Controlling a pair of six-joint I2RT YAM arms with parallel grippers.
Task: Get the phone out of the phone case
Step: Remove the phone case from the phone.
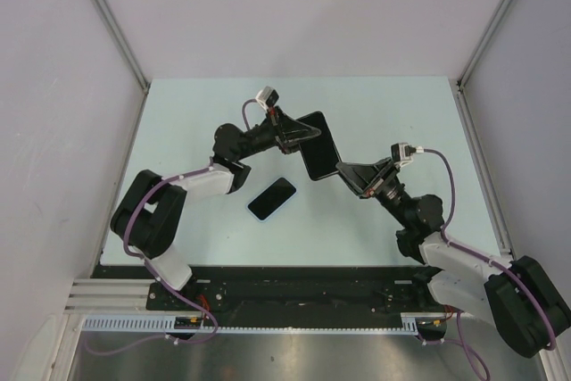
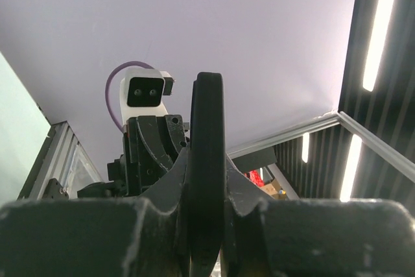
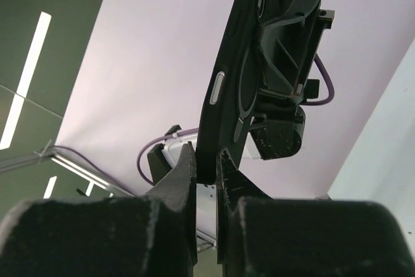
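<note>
A: What does the top view give, left to right?
B: One phone flat on the table, apart from both hands. The left hand pinches the far end of one case; the right hand pinches its near end.
A: And the wrist views?
B: Only they show the grips: each hand's fingers clamped on the case's thin edge. The right view adds its side button.

Phone open from above, case (held aloft) spanning left hand and right hand — barring the middle
</note>
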